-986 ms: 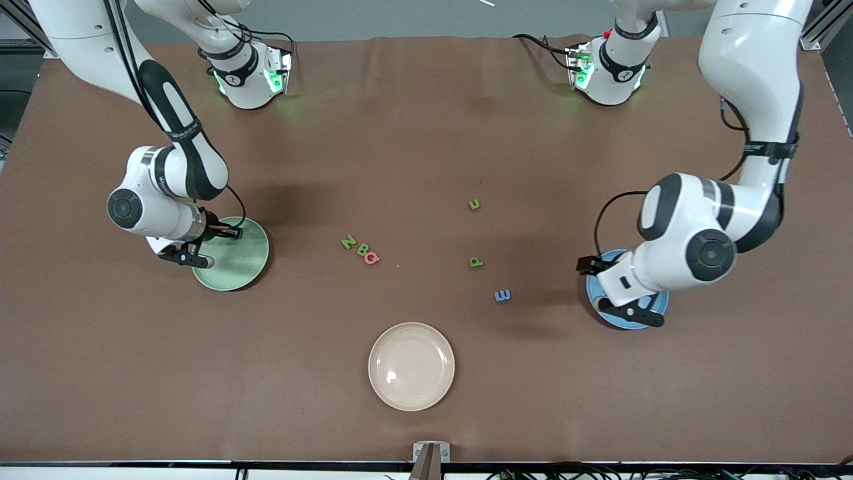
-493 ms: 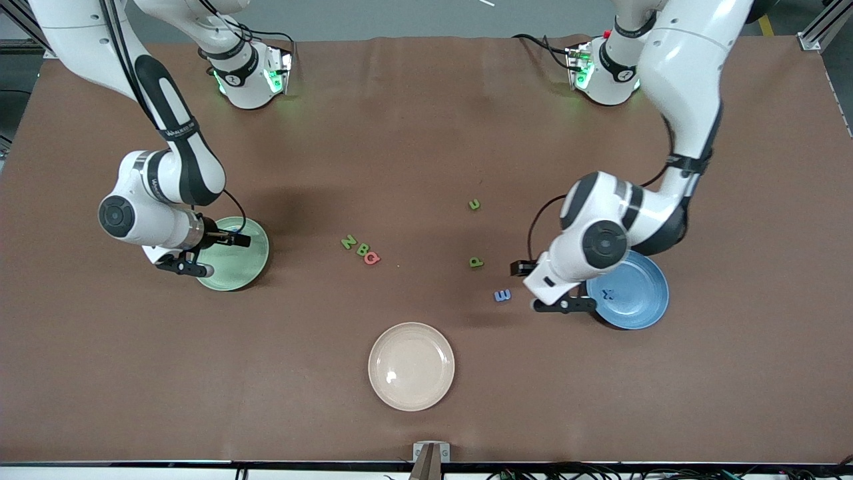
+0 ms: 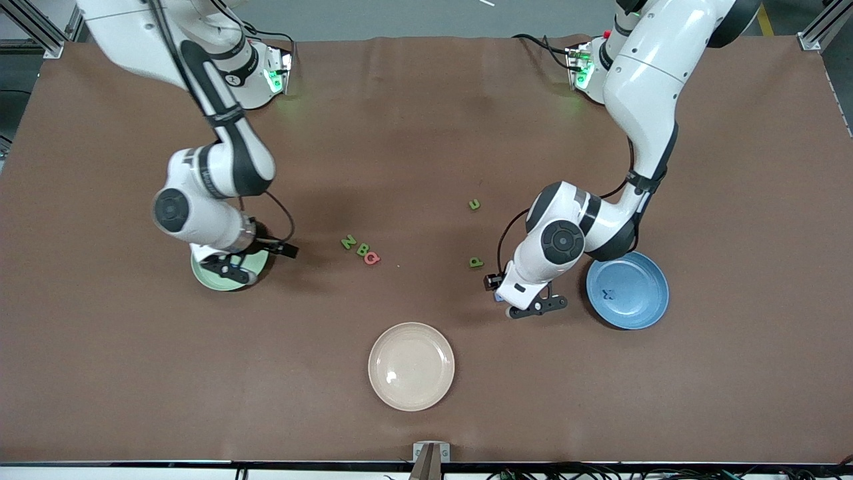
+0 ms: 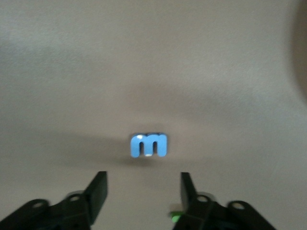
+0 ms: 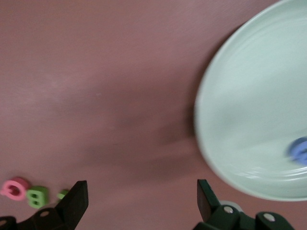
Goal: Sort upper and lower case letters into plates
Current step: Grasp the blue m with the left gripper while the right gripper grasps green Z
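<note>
My left gripper [image 3: 524,295] hovers low over the blue letter m [image 4: 148,145], which lies on the table just ahead of its open fingertips [image 4: 98,184]; the gripper hides this letter in the front view. The blue plate [image 3: 640,280] beside it holds a dark blue letter [image 3: 607,293]. Over the rim of the mint green plate [image 3: 230,285] my right gripper [image 3: 256,259] stands open and empty. A blue letter [image 5: 300,149] lies in that plate. A green N [image 3: 348,242], a green B [image 3: 363,250] and a red Q [image 3: 372,257] sit mid-table. A green u [image 3: 474,204] and a green P [image 3: 476,262] lie nearer the left arm's end.
A cream-beige plate [image 3: 411,366] sits empty, nearest the front camera. The brown mat [image 3: 426,133] covers the whole table. Both arm bases stand along its farthest edge.
My left gripper swung from over the blue plate to over the blue m, jaws narrowing. My right gripper opened, left a blue letter in the mint plate and shifted toward mid-table.
</note>
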Robot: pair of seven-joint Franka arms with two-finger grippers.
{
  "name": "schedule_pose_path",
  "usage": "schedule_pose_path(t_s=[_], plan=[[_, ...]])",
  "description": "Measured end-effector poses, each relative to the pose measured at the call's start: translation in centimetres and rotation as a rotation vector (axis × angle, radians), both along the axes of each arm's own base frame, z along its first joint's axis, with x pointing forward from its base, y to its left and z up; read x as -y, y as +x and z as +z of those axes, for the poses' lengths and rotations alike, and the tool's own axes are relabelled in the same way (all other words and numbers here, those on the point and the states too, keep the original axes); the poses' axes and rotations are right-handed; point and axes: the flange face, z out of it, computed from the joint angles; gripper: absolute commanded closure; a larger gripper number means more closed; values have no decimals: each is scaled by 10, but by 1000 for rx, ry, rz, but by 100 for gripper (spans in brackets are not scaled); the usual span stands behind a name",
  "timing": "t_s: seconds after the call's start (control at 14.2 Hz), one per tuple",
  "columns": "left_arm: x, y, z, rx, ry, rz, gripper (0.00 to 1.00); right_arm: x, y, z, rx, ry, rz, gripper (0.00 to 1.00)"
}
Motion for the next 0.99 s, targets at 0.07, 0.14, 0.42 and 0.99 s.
schedule_pose_path(t_s=[0.07, 0.14, 0.42, 0.99], plan=[[3, 0, -2, 8, 1, 10, 39, -22, -5, -10, 12, -12, -41, 0], [7, -1, -4, 16, 2, 11, 39, -43, -12, -22, 20, -24, -82, 0], [16, -7, -19, 45, 64, -1, 39, -97, -37, -64, 28, -58, -178, 0], [20, -1, -29, 85, 91, 13, 39, -111, -40, -69, 19, -69, -231, 14]])
